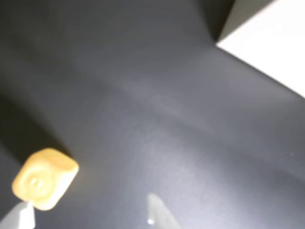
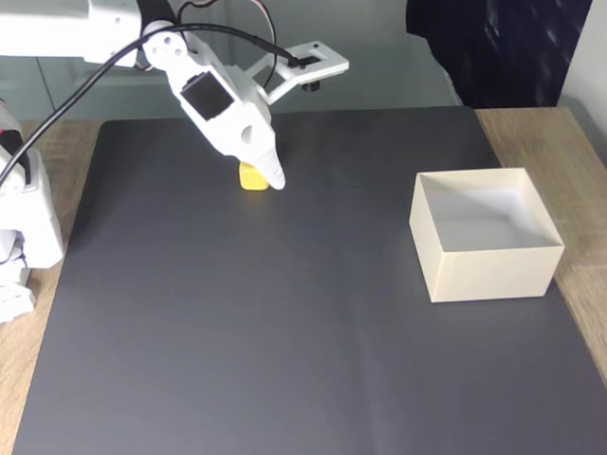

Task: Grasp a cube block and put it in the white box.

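Observation:
The yellow cube block (image 2: 251, 177) rests on the black mat at the back left in the fixed view, just left of my gripper's (image 2: 273, 180) white tip. In the wrist view the cube block (image 1: 45, 179) lies at the lower left, a round mark on its face, right beside the left fingertip (image 1: 23, 217). The other fingertip (image 1: 159, 214) stands well to the right, so my gripper (image 1: 90, 220) is open with bare mat between its fingers. The white box (image 2: 493, 273) stands open-topped on the right of the mat; one corner of the box (image 1: 267, 43) shows at the wrist view's upper right.
The black mat (image 2: 285, 332) covers most of a wooden table (image 2: 579, 133). The arm's white base (image 2: 24, 237) stands at the left edge. A dark cloth (image 2: 493, 47) hangs behind the far right corner.

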`<state>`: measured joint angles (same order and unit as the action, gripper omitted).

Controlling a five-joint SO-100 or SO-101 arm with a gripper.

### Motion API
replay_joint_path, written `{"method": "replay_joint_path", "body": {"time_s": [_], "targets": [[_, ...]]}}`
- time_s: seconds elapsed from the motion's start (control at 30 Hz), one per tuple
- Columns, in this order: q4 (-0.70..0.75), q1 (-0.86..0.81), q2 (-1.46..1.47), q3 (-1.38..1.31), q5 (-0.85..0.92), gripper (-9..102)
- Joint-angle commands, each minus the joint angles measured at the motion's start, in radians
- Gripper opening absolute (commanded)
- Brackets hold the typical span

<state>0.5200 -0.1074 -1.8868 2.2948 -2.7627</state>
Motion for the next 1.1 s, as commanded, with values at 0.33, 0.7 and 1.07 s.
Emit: {"method": "replay_joint_path", "body": {"time_s": [0.33, 0.7, 1.07], "targets": [[-0.066, 0.107, 0.098, -0.052, 0.049, 30], [-0.077, 0.112, 0.175, -0.094, 0.044, 26], [-0.106, 0.115, 0.216, -0.097, 0.035, 20]]}}
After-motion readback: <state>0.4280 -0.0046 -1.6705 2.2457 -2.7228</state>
